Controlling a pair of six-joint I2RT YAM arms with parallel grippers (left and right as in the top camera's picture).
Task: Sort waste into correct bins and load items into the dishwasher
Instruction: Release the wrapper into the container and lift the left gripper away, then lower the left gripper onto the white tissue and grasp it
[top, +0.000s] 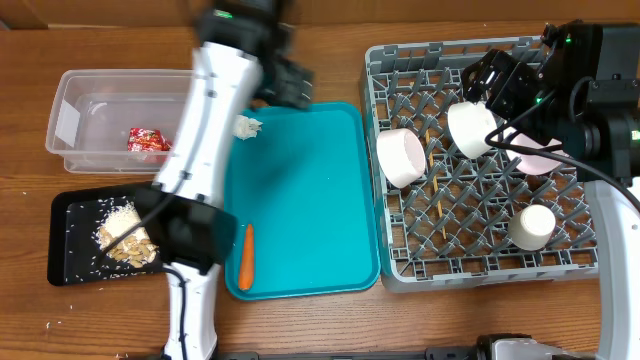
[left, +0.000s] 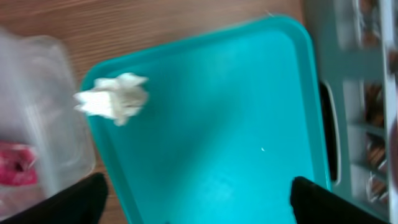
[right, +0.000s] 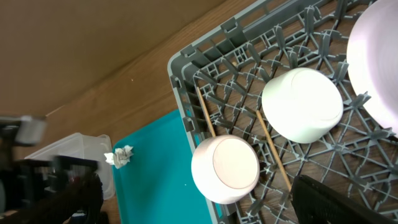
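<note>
While left claw (left: 208, 200) and right claw (right: 205, 199) gape empty | plate (right: 380, 68) cropped | tissue (left: 114, 96) blurred

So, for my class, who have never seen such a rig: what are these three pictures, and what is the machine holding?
It is a robot with two arms at a table, each ending in a two-finger gripper. One picture looks down from above; the other two come from cameras on the wrists, so the dark shapes at their bottom edges are fingers. On the table: a teal tray with a carrot on it and a tissue at its edge, a clear tub holding a red wrapper, a black tray of food scraps, and a grey rack with bowls, a cup and chopsticks. The left gripper hangs open over the tray, the right gripper open over the rack. Neither holds anything.
</note>
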